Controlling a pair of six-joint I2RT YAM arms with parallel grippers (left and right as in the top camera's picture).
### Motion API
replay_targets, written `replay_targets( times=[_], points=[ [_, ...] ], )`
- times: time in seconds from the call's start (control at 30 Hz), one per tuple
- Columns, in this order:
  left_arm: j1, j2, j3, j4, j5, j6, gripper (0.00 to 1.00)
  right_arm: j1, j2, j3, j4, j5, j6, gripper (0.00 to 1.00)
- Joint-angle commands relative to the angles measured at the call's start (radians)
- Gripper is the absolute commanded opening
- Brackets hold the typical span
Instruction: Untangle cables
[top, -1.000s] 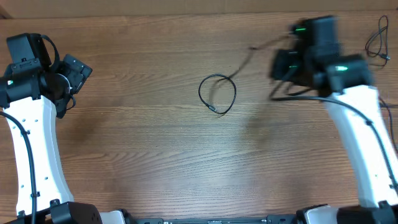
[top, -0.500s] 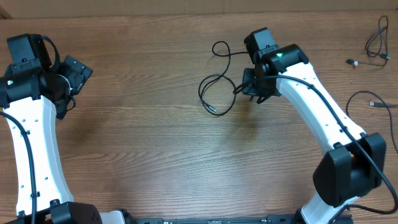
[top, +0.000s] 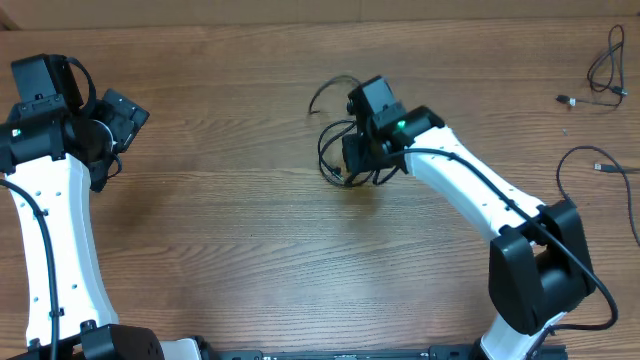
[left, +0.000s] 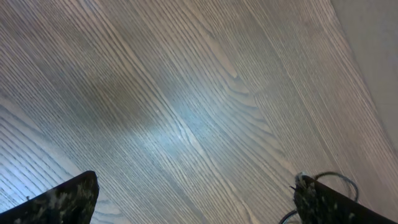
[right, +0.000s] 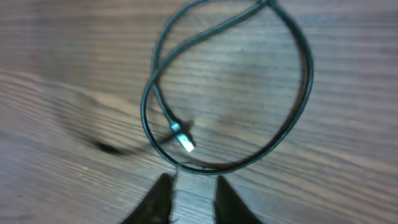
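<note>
Hovering low over the middle of the counter (top: 240, 260), the right pincer (right: 191, 190) is pointing down at a looped cord (right: 306, 81). The loop is lying flat on the wood, with its silver plug (right: 182, 138) resting inside the ring. The fingers are standing narrowly parted with bare wood showing between them. The wrist view is too blurred to tell whether a strand is brushing one finger, but nothing is visibly clamped.

From overhead, a loose end (top: 318, 95) is arcing out past the arm, so probably more than one cord is overlapping here. Two other cords are lying well apart near the right edge, one at the far corner (top: 603, 62) and one nearer the arm's base (top: 583, 149). The left pincer (left: 196, 182) is waiting spread wide over empty wood at the far left.

Doing this step well is probably a matter of choosing a single strand. That means closing on the cord just behind the plug, clear of any crossing, then lifting a little and drawing it slowly outward so the plug is slipping through the ring rather than tightening it. Pulling toward the open left side is likely keeping it away from the cords already separated.
</note>
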Motion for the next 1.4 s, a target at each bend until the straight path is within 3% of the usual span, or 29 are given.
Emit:
replay_targets(
  times=[0.0, 0.07, 0.4, 0.63, 0.8, 0.93, 1.07, 1.13, 1.2, 1.33, 1.37],
  points=[
    [-0.008, 0.007, -0.004, -0.002, 0.000, 0.026, 1.00, -0.004, 0.008, -0.058, 0.030, -0.001, -0.076, 0.60],
    [-0.008, 0.007, -0.004, -0.002, 0.000, 0.026, 1.00, -0.004, 0.008, -0.061, 0.029, -0.002, -0.075, 1.00],
    [-0.008, 0.007, -0.004, -0.002, 0.000, 0.026, 0.99, 0.012, 0.020, -0.063, 0.232, -0.105, -0.126, 1.00],
    [-0.008, 0.007, -0.004, -0.003, 0.000, 0.026, 1.00, 0.071, 0.128, -0.063, 0.389, -0.104, -0.174, 1.00],
    [-0.009, 0.012, -0.005, 0.002, 0.001, 0.026, 1.00, 0.130, 0.209, -0.062, 0.478, 0.124, -0.197, 1.00],
    [-0.009, 0.024, -0.008, -0.008, 0.001, 0.026, 1.00, 0.140, 0.239, -0.062, 0.484, 0.139, -0.155, 1.00],
    [-0.011, 0.047, -0.011, -0.009, 0.001, 0.026, 1.00, 0.141, 0.244, -0.062, 0.485, 0.031, -0.152, 1.00],
    [-0.013, 0.064, -0.011, -0.010, 0.001, 0.026, 1.00, 0.146, 0.254, -0.062, 0.486, 0.030, -0.153, 0.93],
    [-0.014, 0.085, -0.011, -0.010, 0.002, 0.026, 1.00, 0.152, 0.272, -0.062, 0.483, 0.033, -0.170, 0.77],
    [-0.015, 0.130, -0.011, -0.011, 0.042, 0.026, 1.00, 0.162, 0.314, -0.062, 0.459, 0.045, -0.175, 0.25],
    [-0.015, 0.139, -0.011, -0.011, 0.054, 0.026, 1.00, 0.163, 0.318, -0.062, 0.448, 0.053, -0.175, 0.16]
  ],
)
